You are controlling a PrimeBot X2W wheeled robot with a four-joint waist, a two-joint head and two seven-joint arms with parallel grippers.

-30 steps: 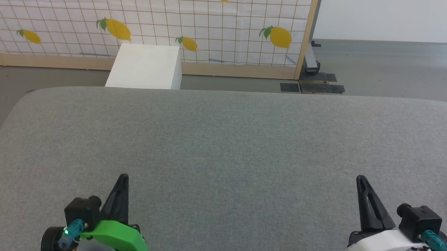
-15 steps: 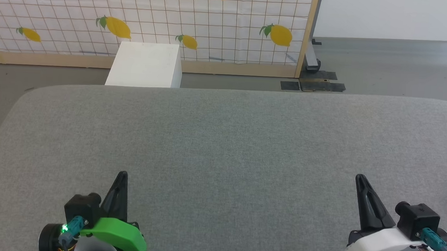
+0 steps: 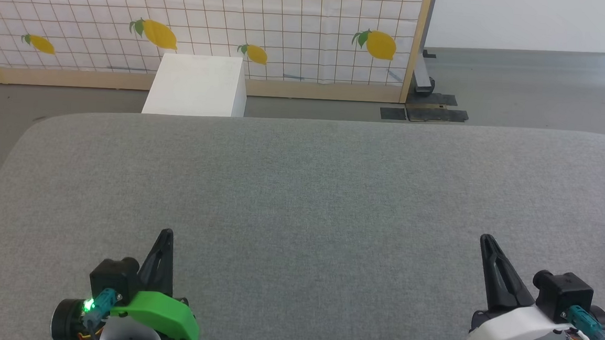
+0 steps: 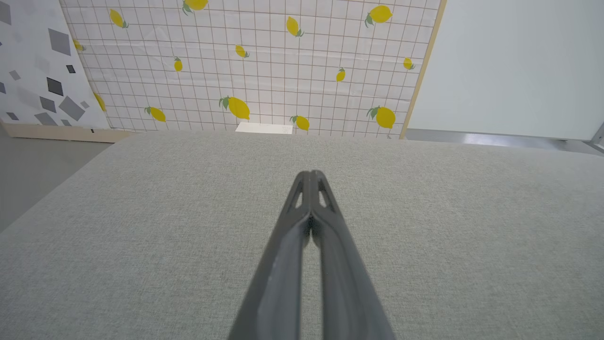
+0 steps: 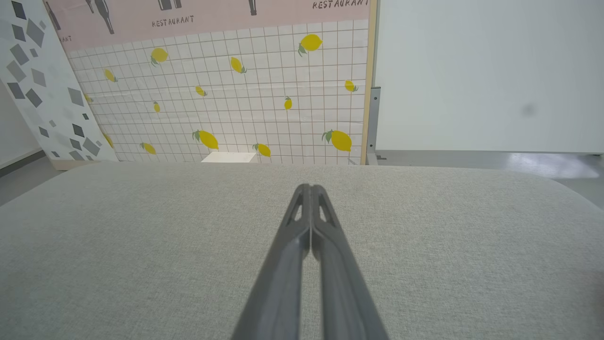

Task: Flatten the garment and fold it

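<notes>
**Head view.** We see the left gripper (image 3: 167,234) at lower left and the right gripper (image 3: 485,240) at lower right. Both are closed and empty, over a grey padded surface (image 3: 301,191). A white box (image 3: 197,84) stands beyond its far edge, before a lemon-print screen (image 3: 290,27).

**Left wrist view.** The fingers (image 4: 288,264) meet at the tips, with nothing between them.

**Right wrist view.** We see the same here.

We cannot tell where the garment lies.

A big soft grey table (image 3: 301,191) is near. Behind it stands a white box (image 3: 197,86) on the grey floor (image 3: 523,89). Far back is a wall screen with yellow lemons (image 3: 238,24). A plain white wall (image 3: 532,21) is at the right.
</notes>
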